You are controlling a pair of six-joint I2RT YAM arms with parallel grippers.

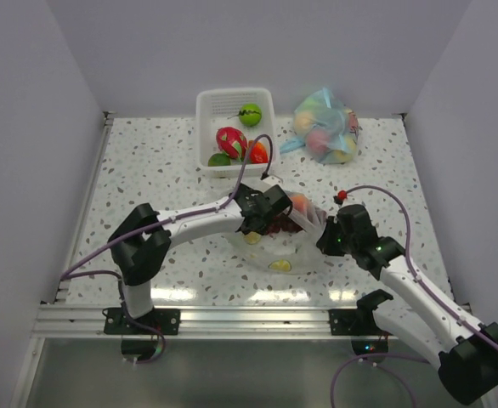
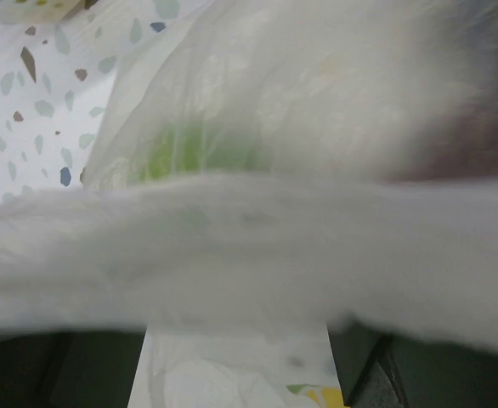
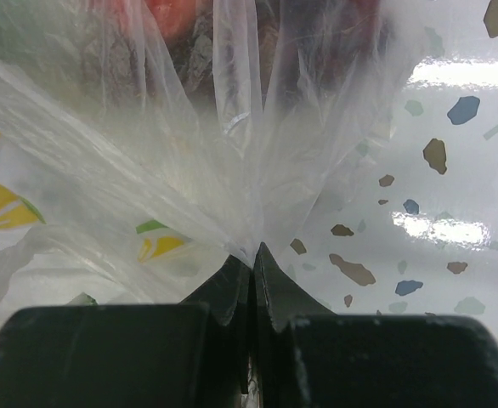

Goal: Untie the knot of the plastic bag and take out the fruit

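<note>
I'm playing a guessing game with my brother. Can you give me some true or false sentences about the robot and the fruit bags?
1. The right gripper is pinching the clear bag. True.
2. The white basket is empty. False: several fruits lie in it, including a green fruit.
3. Seen from above, the blue-tinted bag lies to the right of the basket. True.
4. The clear bag has nothing inside. False: fruit shows through it, such as some dark red fruit.
5. The left gripper is over the blue-tinted bag. False: it is at the clear bag in the middle of the table.
</note>
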